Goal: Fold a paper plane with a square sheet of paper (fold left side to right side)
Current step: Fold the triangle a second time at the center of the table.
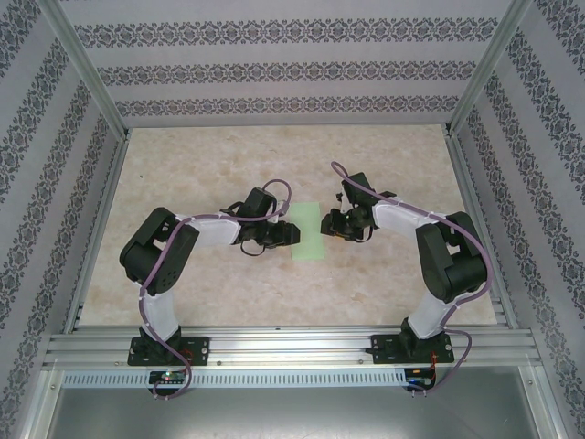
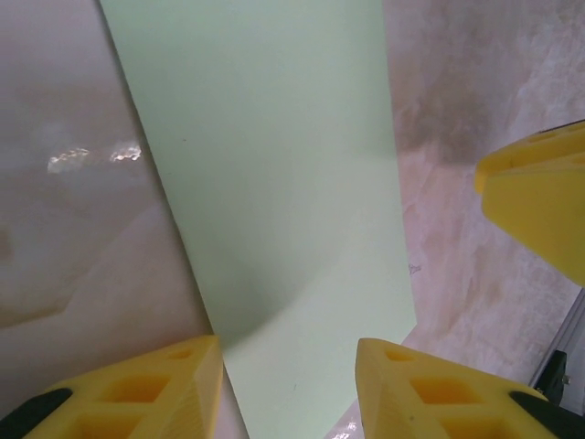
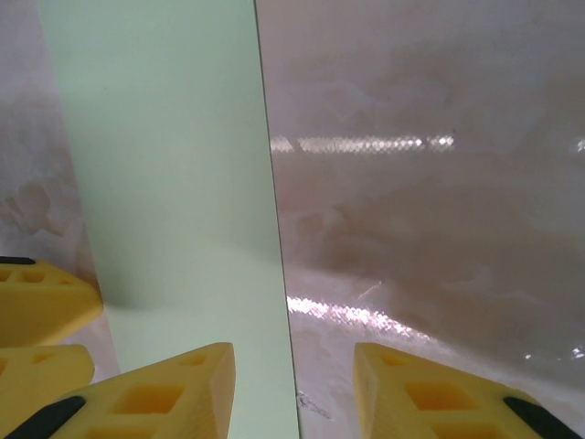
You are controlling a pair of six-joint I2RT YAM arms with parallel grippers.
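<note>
Left pincer (image 2: 285, 347), right pincer (image 3: 292, 352) half-open, seemingly empty; thin mint-green paper sheet (image 1: 309, 233) may skid on glossy beige counter (image 1: 183, 165), folding askew.

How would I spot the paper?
Look at the pale marbled table. In its middle, the sheet of paper lies flat between the left hand and the right hand. It is the only mint-green thing, a plain tall rectangle.
</note>
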